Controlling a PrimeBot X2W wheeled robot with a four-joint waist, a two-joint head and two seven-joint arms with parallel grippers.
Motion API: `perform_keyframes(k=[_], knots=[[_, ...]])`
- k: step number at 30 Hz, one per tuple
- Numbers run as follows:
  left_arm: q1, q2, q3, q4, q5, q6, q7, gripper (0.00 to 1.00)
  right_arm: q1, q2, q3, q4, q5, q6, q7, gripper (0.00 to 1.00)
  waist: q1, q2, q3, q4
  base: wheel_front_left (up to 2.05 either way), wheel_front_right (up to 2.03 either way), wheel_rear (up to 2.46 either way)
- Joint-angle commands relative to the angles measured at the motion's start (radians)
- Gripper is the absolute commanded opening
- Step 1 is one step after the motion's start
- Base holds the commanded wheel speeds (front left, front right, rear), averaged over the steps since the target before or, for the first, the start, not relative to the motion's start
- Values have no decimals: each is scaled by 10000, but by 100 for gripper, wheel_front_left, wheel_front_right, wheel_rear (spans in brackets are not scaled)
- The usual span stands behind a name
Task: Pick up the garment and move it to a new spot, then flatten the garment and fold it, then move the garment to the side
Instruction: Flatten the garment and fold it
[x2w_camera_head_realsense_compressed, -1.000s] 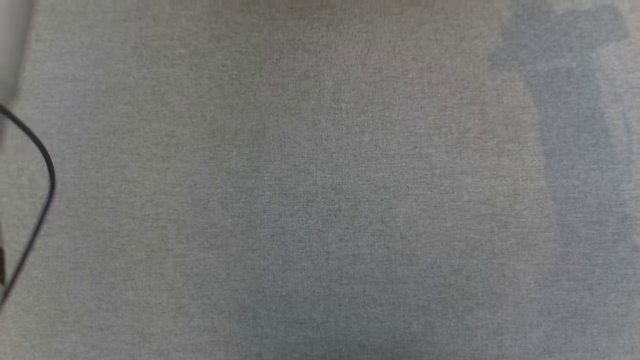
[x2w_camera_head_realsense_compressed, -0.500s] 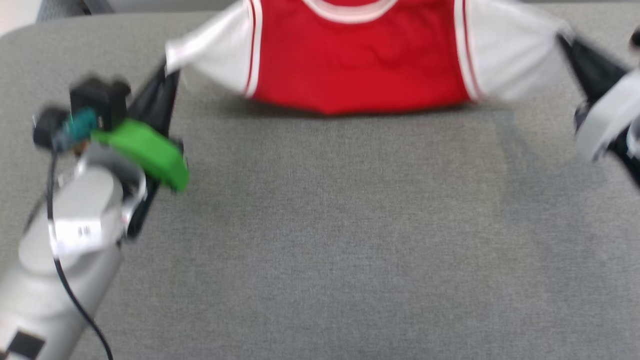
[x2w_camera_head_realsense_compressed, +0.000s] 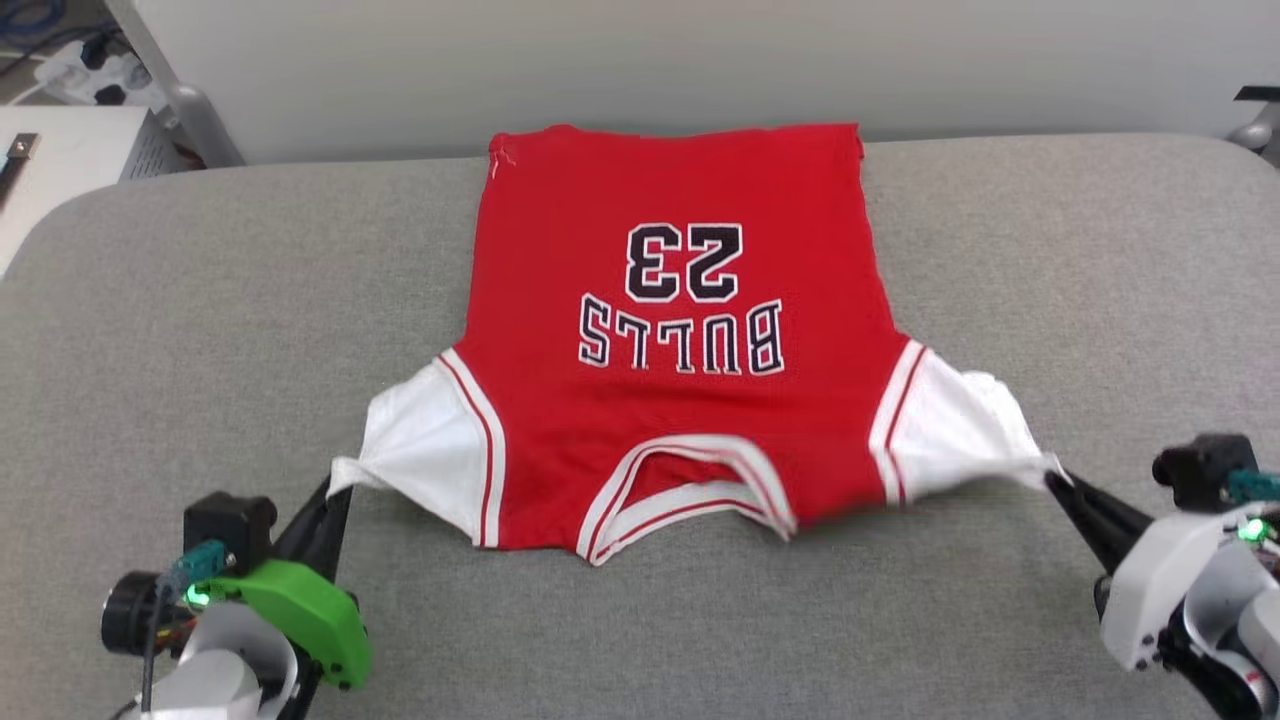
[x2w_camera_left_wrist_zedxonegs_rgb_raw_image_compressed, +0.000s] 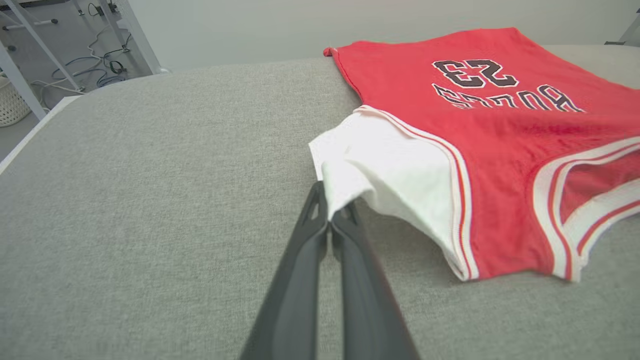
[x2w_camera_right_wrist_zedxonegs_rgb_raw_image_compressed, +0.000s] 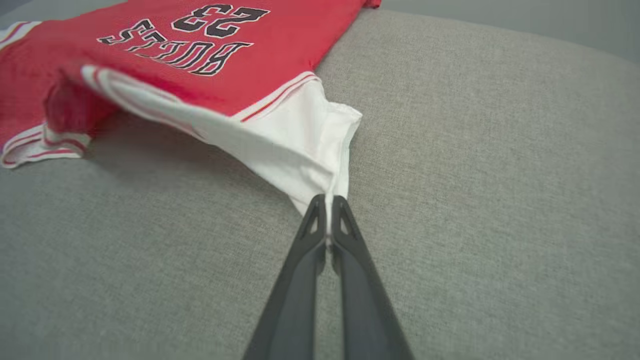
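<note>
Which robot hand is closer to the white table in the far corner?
Left. The left gripper pinches a sleeve of the shirt on the white table's side. The right gripper pinches the other sleeve, across the whole shirt from it.

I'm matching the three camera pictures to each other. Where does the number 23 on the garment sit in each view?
Head view: the 23 is upper centre, upside down, on the garment.
Left wrist view: upper right, seen at a slant.
Right wrist view: at the top edge, left of centre.
Shared landmark: the BULLS lettering right beside it in all three.
</note>
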Motion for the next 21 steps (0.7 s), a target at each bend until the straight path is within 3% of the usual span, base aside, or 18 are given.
perform_keyframes(k=[1, 10, 21], knots=[[300, 17, -14, 32, 30, 74, -58, 0, 473, 46, -143, -49, 121, -7, -3, 0, 1, 0, -471, -16, 0, 0, 0], [2065, -22, 392, -88, -207, 569, -58, 0, 3106, 139, -1568, -559, -120, -7, 284, 0, 1, 0, -901, 16, 0, 0, 0], [3384, -233, 787, -573, -14, 826, -59, 0, 5041, 347, -2867, -1392, -486, -7, 1190, 0, 1, 0, -878, 221, 0, 0, 0]])
